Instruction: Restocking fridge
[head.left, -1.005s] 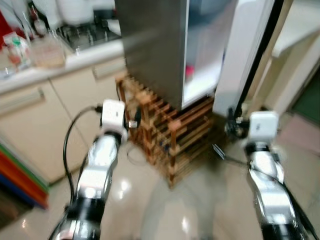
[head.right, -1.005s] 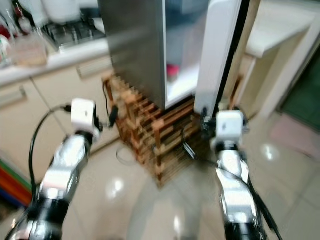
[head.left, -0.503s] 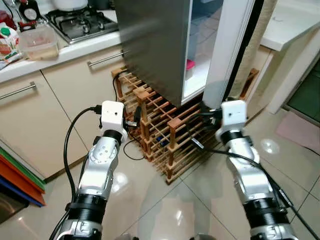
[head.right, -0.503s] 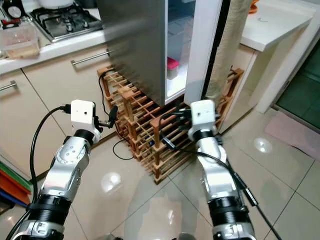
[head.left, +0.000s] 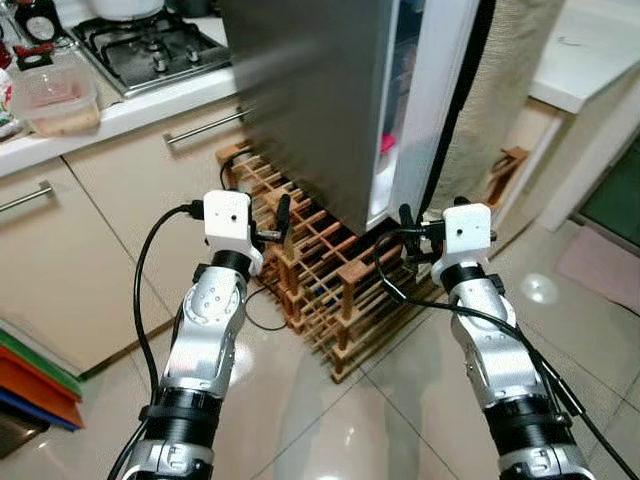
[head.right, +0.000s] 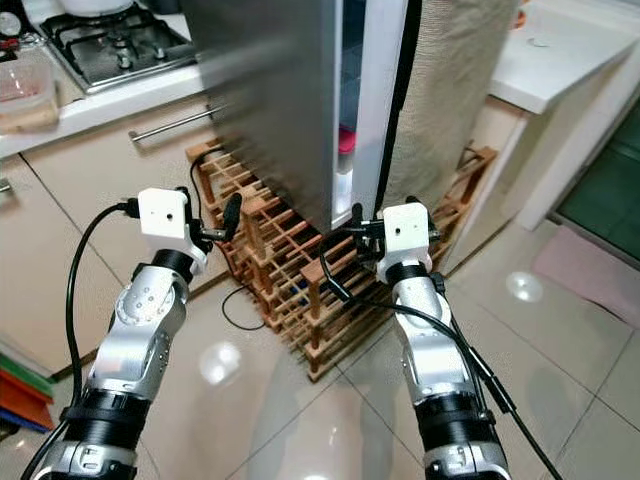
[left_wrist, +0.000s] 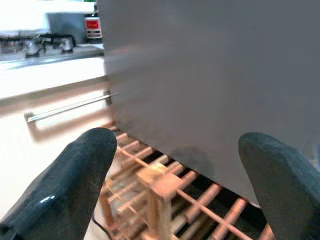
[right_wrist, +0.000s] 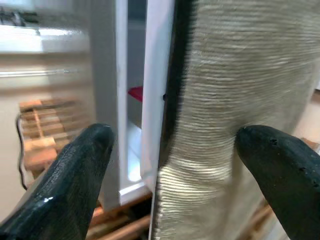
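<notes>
The grey fridge (head.left: 310, 100) stands on a wooden rack (head.left: 330, 290) beside the kitchen counter (head.left: 120, 110). Its white door (head.left: 435, 90) is open just a crack, and something pink (head.right: 346, 139) sits on a shelf inside. The left gripper (left_wrist: 175, 185) is held up in front of the fridge's grey side, fingers (left_wrist: 75, 185) spread wide and holding nothing. The right gripper (right_wrist: 175, 185) is up too (facing the door's edge), fingers (right_wrist: 70, 180) spread wide and empty. A plastic food box (head.left: 55, 100) and a gas stove (head.left: 150, 45) are on the counter.
</notes>
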